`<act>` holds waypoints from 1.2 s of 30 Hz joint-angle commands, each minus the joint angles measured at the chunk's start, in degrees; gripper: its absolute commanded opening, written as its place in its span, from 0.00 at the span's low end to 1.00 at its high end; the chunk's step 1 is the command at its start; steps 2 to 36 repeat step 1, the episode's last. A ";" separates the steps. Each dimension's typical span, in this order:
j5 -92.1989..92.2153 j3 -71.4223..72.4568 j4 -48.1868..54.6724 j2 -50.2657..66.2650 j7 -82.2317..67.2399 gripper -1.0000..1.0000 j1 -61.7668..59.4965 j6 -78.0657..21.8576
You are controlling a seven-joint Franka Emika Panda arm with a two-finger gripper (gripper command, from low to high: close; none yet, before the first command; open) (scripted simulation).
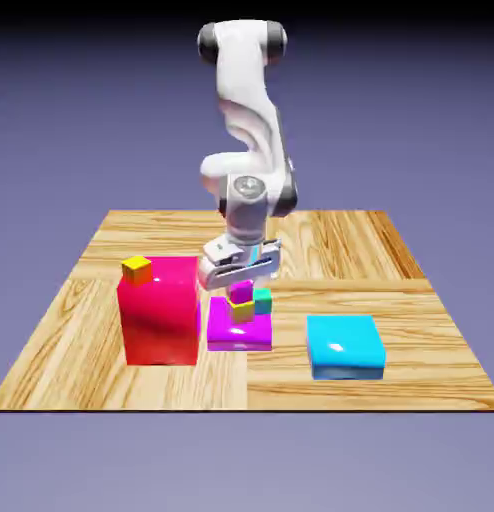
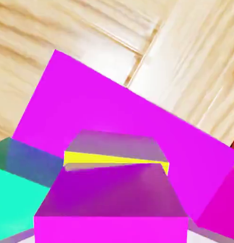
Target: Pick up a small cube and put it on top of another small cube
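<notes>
Nearest the exterior view's camera, the flat cyan block [image 1: 345, 346] lies alone on the wooden table [image 1: 91, 340], at about four o'clock from the table's middle. At about eight o'clock stands the large red-pink cube [image 1: 160, 312], and on its top, near its far left corner, sits a tiny yellow cube [image 1: 137, 269].

Between those two big pieces, close to the middle, lies the wide magenta slab [image 1: 239, 327]. On it rests another small cube [image 1: 242, 311], yellow, with the small teal cube [image 1: 262, 301] just beside it, on the exterior view's right. The small magenta cube [image 1: 240, 292] sits on top of that yellow cube, directly under the gripper [image 1: 241, 281].

In the hand view the small magenta cube [image 2: 111, 206] fills the lower middle, large and close. Only a thin band of the yellow cube [image 2: 114, 158] shows beyond its far edge. The small teal cube [image 2: 19, 178] appears at nine o'clock and the slab [image 2: 104, 109] spreads behind all three, with pale table planks [image 2: 194, 57] past it.

The fingertips show in the bottom corners of the hand view, on either side of the magenta cube. In the exterior view the claw comes down around the cube's upper part. Whether it grips the cube or stands just clear of its sides, I cannot tell.

Behind the stack the white arm [image 1: 253, 120] rises toward twelve o'clock.

No brand, label or writing can be read on any block, on the arm or on the table.
</notes>
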 commanded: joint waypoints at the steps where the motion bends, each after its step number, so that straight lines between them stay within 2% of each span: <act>1: 0.34 0.15 0.70 -1.79 -0.17 1.00 0.17 -2.49; 36: 0.34 0.15 0.70 -1.79 -0.17 1.00 0.17 -2.49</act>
